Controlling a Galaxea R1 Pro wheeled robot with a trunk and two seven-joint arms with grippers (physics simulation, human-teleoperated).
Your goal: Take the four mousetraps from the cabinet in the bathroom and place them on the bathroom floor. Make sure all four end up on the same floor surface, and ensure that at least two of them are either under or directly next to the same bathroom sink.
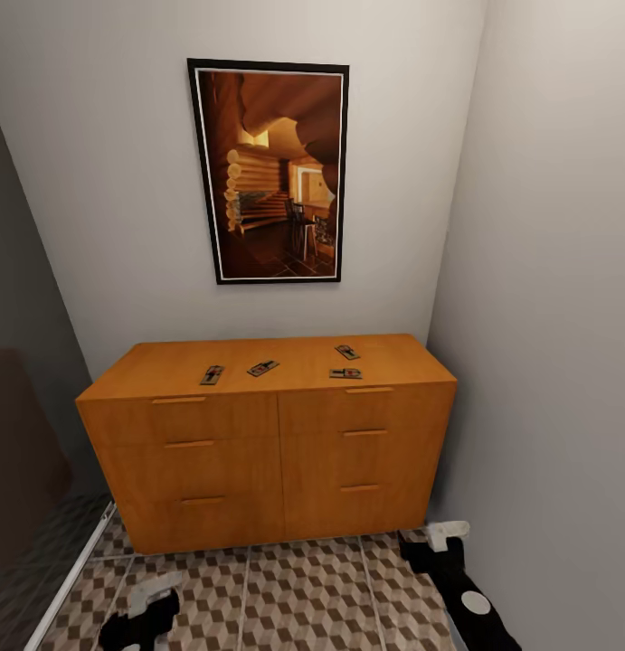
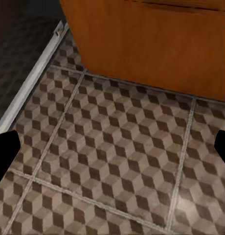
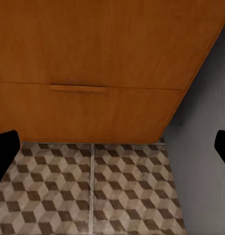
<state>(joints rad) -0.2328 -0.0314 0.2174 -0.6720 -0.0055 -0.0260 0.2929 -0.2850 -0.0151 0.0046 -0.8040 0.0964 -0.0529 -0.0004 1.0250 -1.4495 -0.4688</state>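
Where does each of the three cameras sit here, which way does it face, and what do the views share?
Head view: on the robot's head, looking forward and down at the cabinet, four mousetraps on top; both arms low in the picture.
Left wrist view: near the left gripper, facing the bathroom floor and the cabinet's base; dark fingertips at the edges.
Right wrist view: near the right gripper, facing the drawer fronts, floor and grey wall.
Shared: all three show cabinet and cube-pattern tiles.

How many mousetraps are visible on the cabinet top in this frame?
4, all on the cabinet top: left mousetrap, centre-left mousetrap, back-right mousetrap, front-right mousetrap. Nothing appears to hide more.
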